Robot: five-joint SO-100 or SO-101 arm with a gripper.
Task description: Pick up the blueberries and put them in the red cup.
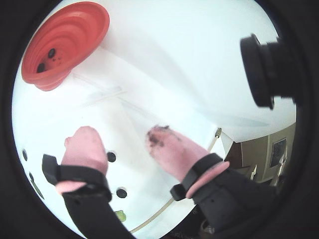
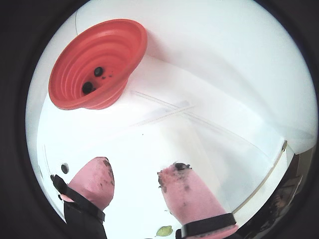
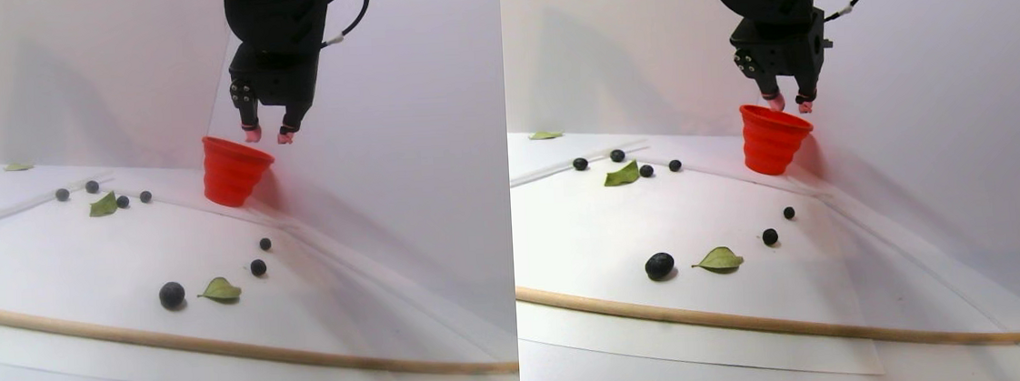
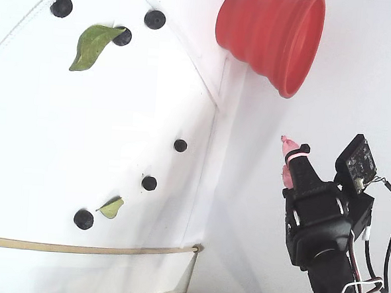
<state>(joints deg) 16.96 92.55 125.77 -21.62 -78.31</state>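
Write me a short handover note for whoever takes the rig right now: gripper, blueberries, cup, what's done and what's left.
Gripper: open and empty, pink fingertips stained, hanging above the table near the red cup.
Red cup: upright at the back of the white sheet; two blueberries in the cup show in both wrist views.
Left: seven loose blueberries on the sheet in the stereo pair view, four at the back by a green leaf, three nearer the wooden stick by another leaf.

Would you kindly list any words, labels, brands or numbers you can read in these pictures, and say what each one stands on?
None can be read.
The red cup is plain, with no print showing.
The white sheet carries no writing.
The small circuit board on the arm shows only tiny marks, too small to read.
The framed picture in the background of a wrist view is too blurred to read.
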